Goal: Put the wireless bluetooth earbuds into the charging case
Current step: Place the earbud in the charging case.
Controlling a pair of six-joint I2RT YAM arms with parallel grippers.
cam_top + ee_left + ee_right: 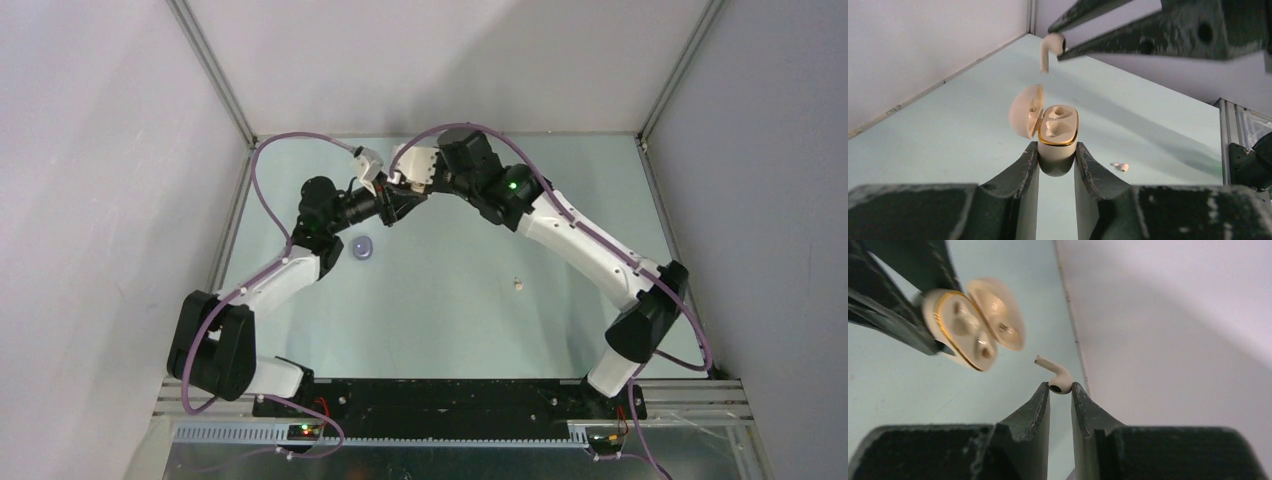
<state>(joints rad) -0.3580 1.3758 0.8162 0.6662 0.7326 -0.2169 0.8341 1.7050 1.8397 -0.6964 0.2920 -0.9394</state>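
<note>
Showing the task at its first insertion, with neither bud seated. My left gripper is clenched on the lower body of the charging case. As far as I can judge it holds the case clear of the table, with the hinged lid swung open to one side. Both moulded wells inside the gold-rimmed opening read as empty in the left wrist view.

My right gripper is pinched on the head of one white earbud, its stem pointing out beyond the fingertips. The bud hangs near the case but apart from it, off to the lid side of the open mouth rather than over a well. In the overhead view the two grippers meet above the far middle of the table.

A second white earbud lies loose on the table, well apart from the case, on the right arm's side. A small lavender object rests on the table just beside the left arm. It is a round puck, not another bud.

Progress, as I judge it: the case is in hand and open, and the first bud is grasped and held close, but nothing is inserted. Left to do: line the stem up with a well, lower it in and let go, then fetch the second bud from the table and seat it likewise. Which well suits the held bud I cannot tell.
</note>
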